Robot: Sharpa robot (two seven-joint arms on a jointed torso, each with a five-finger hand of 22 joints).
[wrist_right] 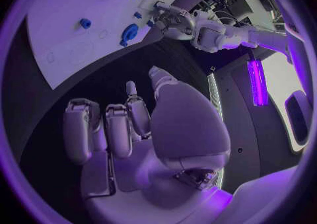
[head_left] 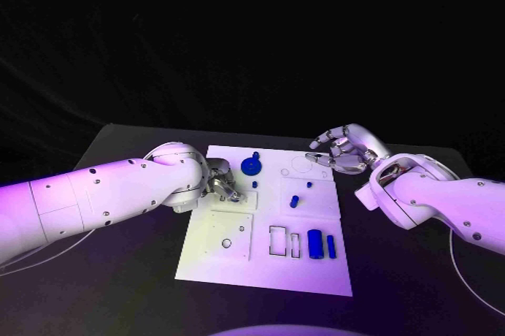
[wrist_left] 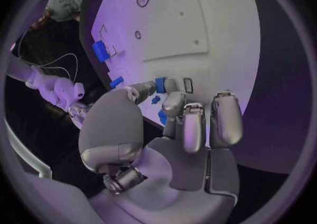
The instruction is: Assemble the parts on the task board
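The white rectangular task board lies flat in the middle of the black table. Several small blue parts rest on it. A round blue disc-shaped piece sits near the board's far edge, with a tiny blue peg just in front of it. A short blue cylinder lies near the board's centre, and a small blue stub sits beyond it, toward the far right. At the near right, a thick blue cylinder and a slimmer blue bar lie side by side, just right of two outlined rectangular recesses.

The left hand is over the board's left portion, beside the round disc. In the left wrist view its fingers are drawn in toward the palm, and a small blue piece shows at the fingertips — it appears pinched there, though the contact itself is partly hidden.

The right hand hovers at the board's far right corner, raised above the surface. Its fingers are loosely curled and apart, with nothing between them; the right wrist view confirms the empty palm, fingers half bent over the dark table edge — apart from every part.
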